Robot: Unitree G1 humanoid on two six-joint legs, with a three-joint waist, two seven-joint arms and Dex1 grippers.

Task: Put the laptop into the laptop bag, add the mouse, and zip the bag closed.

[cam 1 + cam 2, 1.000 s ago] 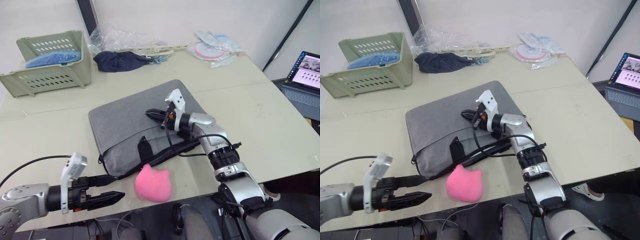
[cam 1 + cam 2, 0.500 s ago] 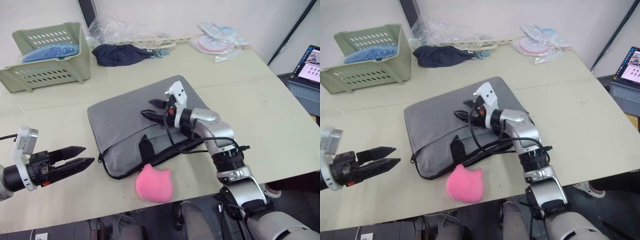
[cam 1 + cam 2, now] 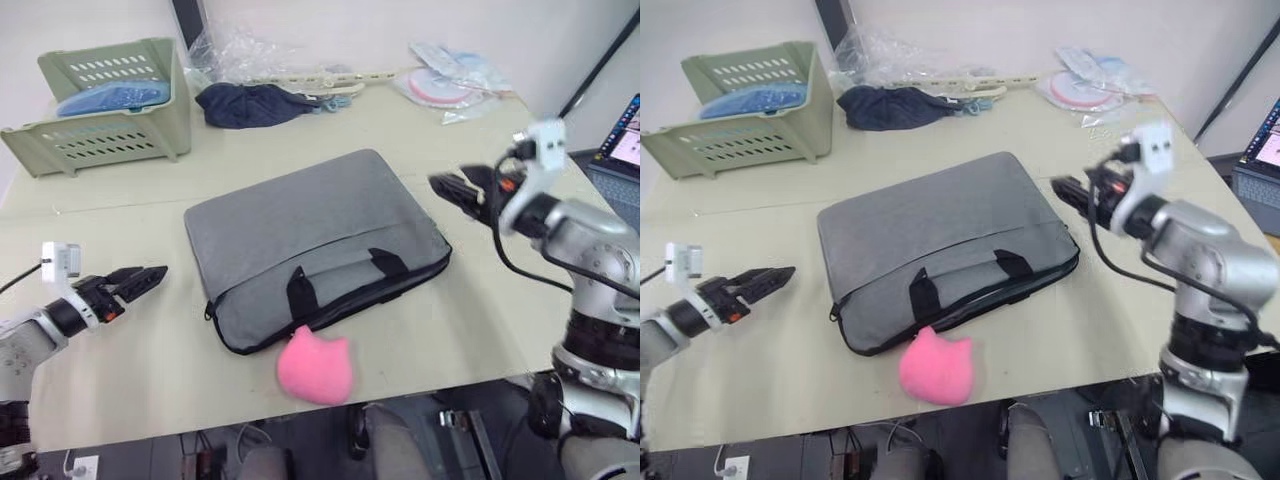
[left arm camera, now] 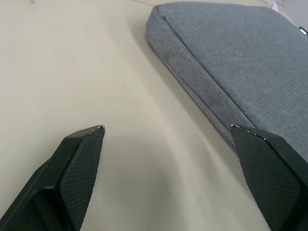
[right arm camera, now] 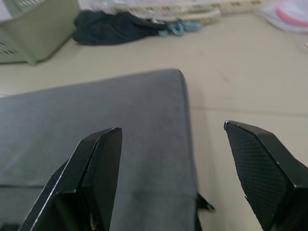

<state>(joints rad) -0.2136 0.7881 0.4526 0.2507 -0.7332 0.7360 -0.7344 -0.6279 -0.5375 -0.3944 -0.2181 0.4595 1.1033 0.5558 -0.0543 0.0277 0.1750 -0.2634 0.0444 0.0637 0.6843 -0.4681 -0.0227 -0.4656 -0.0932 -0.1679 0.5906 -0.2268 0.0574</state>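
The laptop bag [image 3: 310, 243] lies flat in the middle of the tabletop [image 3: 480, 300], its two black strap handles [image 3: 300, 292] folded onto the edge nearest the robot and the black zip edge running along that same side. The pink fluffy charm [image 3: 314, 365] rests on the tabletop just beside that edge, touching the bag's near rim below the handles.

The right claw [image 3: 452, 187] hangs above the tabletop just beyond the bag's right-hand end, pointing back toward the bag — its two fingers [image 5: 98, 168] stand wide apart and hold nothing. The left claw [image 3: 143, 278] hovers low over the tabletop off the bag's left-hand end, near but apart from it; its fingers [image 4: 79, 159] are likewise spread wide and empty, aimed at the bag's corner.

Beyond the bag's far edge lies a dark blue cloth bundle [image 3: 250, 103] with crumpled clear plastic [image 3: 240, 62] behind it. Far to the bag's left stands a pale green basket [image 3: 110, 120] holding something blue.
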